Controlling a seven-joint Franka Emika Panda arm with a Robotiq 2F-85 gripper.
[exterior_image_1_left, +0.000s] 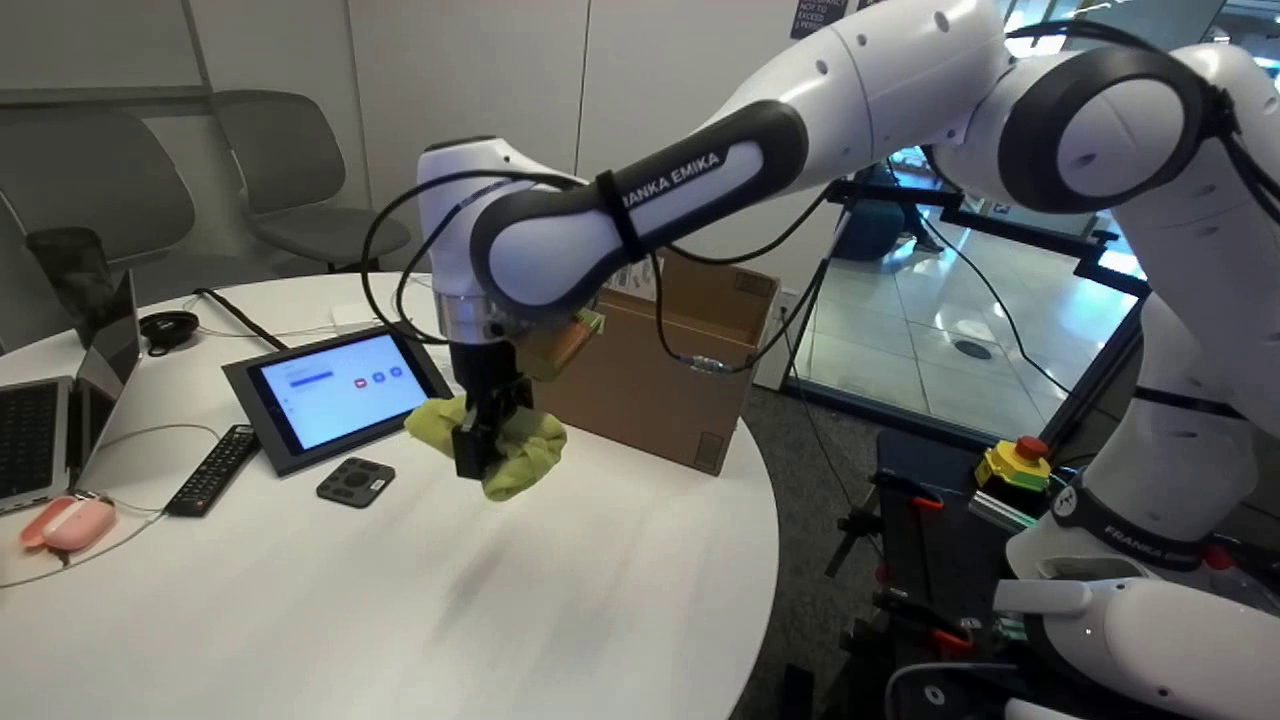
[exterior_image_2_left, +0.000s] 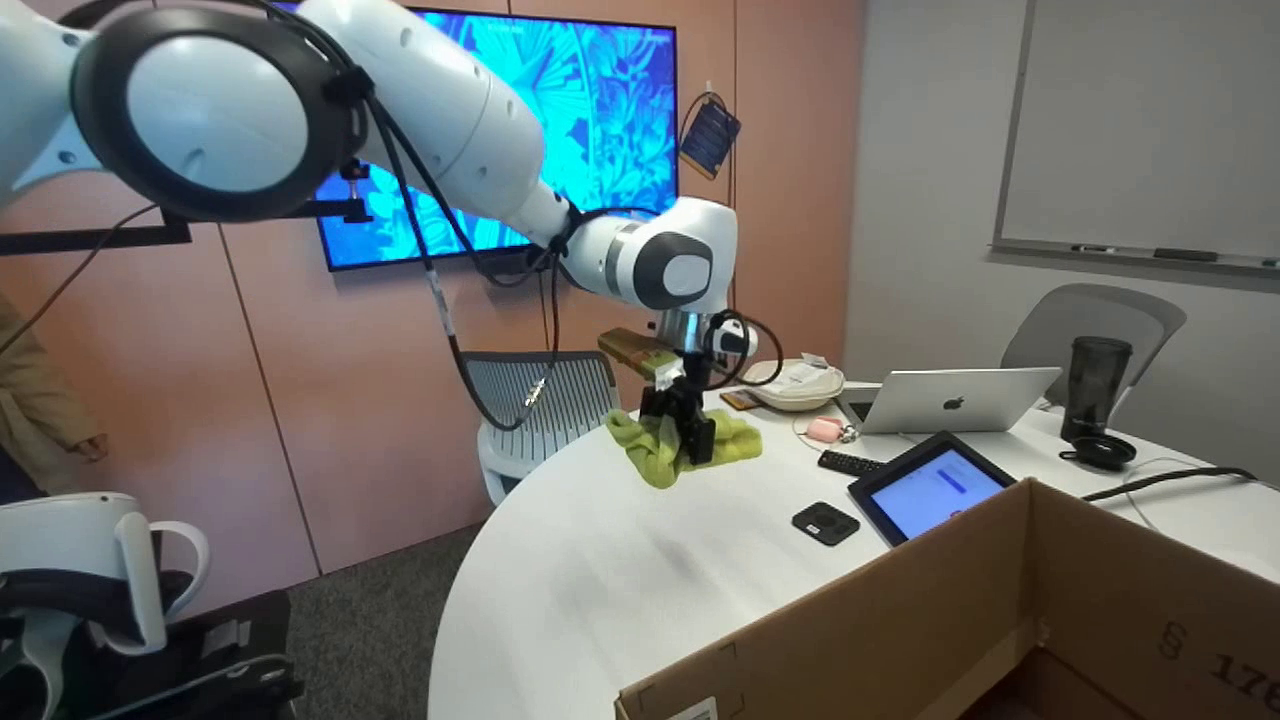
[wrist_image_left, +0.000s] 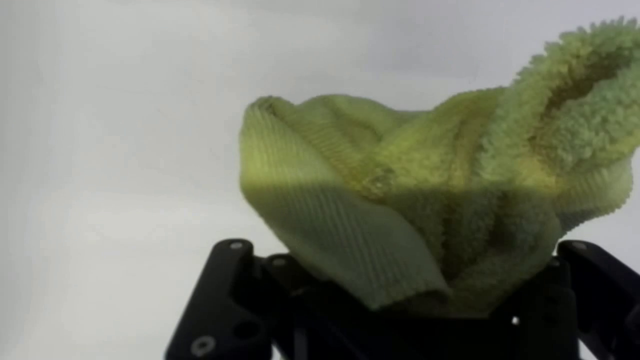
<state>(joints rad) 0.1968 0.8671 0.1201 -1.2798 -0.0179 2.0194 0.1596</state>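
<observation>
A crumpled yellow-green cloth (exterior_image_1_left: 535, 450) hangs in my gripper (exterior_image_1_left: 477, 455), which is shut on it above the white round table (exterior_image_1_left: 600, 600). In an exterior view the cloth (exterior_image_2_left: 652, 452) spreads out on both sides of the black gripper (exterior_image_2_left: 697, 440). Seen from the wrist, the folded cloth (wrist_image_left: 350, 215), ribbed in part and fluffy in part, covers the space between the jaws and hides the fingertips. Soft shadows lie on the tabletop below, and the cloth appears clear of the surface.
An open cardboard box (exterior_image_1_left: 650, 400) stands on the table near the arm. A tablet panel (exterior_image_1_left: 340, 385), a black square device (exterior_image_1_left: 356, 482), a remote (exterior_image_1_left: 212, 470), a pink case (exterior_image_1_left: 80, 522) and a laptop (exterior_image_2_left: 960, 400) lie around. A dark tumbler (exterior_image_2_left: 1095, 390) stands behind.
</observation>
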